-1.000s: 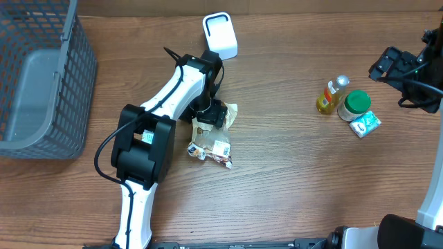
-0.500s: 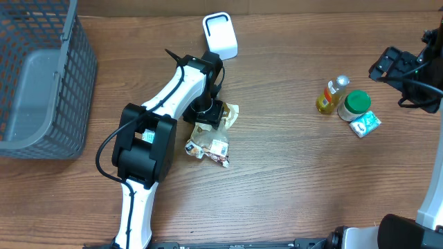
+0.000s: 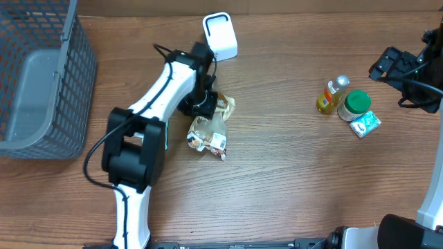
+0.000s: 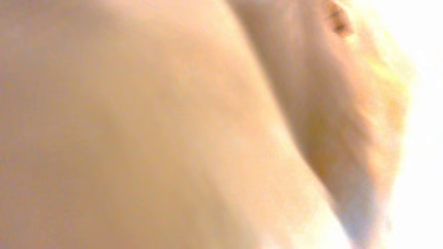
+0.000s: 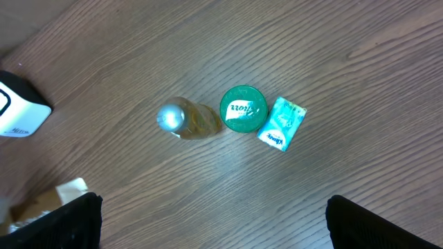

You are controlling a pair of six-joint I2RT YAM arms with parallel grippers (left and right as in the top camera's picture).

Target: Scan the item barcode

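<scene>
The item, a crinkled tan snack bag (image 3: pixel 208 131) with a white label, lies left of the table's middle. My left gripper (image 3: pixel 205 105) is closing on the bag's upper end, and the bag has shifted with it. The left wrist view is filled by the blurred tan bag (image 4: pixel 173 124), so its fingers are hidden there. A white barcode scanner (image 3: pixel 220 34) stands just behind the left arm, and also shows in the right wrist view as the scanner (image 5: pixel 17 104). My right gripper (image 3: pixel 398 66) hovers open at the far right, with nothing between its fingers (image 5: pixel 76 221).
A yellow bottle (image 3: pixel 327 95), a green-lidded jar (image 3: pixel 355 104) and a teal packet (image 3: pixel 365 123) sit together at the right. A grey mesh basket (image 3: pixel 38 76) stands at the far left. Bare wood lies between the bag and the bottle group.
The left gripper is closing on the bag's top and has swung slightly left and back, dragging the bag with it. The right arm has not moved.
</scene>
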